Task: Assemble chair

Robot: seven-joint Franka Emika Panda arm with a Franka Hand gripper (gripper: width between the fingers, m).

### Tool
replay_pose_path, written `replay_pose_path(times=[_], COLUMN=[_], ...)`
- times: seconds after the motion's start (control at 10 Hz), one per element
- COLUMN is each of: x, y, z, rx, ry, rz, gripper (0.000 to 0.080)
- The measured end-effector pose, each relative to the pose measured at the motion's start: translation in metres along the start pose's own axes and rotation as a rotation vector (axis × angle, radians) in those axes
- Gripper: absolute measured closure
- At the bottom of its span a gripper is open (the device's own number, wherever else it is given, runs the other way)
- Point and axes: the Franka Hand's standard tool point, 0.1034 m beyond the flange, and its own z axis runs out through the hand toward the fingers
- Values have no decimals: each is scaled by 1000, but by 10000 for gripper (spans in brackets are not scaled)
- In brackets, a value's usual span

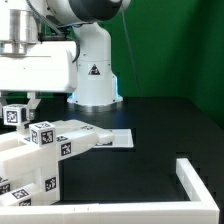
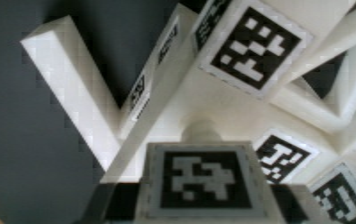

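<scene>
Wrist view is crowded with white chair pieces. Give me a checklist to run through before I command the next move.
1. Tagged block sits centred between the jaws: ok, by the wrist view.
2. Jaws clamped firmly on that block: cannot tell; the contact faces are out of frame.
3. Chair parts grouped under the arm at the exterior view's left: ok.
4. Marker board free of chair parts: cannot tell; one part's end reaches its edge.
5. Corner rail well apart from the work, at the exterior view's right: ok.
6. Large tag on the nearby piece sharp enough to read: ok.
</scene>
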Motion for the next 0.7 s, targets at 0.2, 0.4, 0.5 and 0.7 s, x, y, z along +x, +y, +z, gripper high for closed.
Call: replay_pose_path(times=[0.2, 0.4, 0.5, 0.7], x=[-2, -7, -7, -6], y=[1, 4, 5, 4], z=[1, 2, 2, 2], rx=[-1, -5, -6, -6], ry=[-3, -8, -7, -7], rz=[2, 14, 22, 32], gripper=[532, 532, 532, 532])
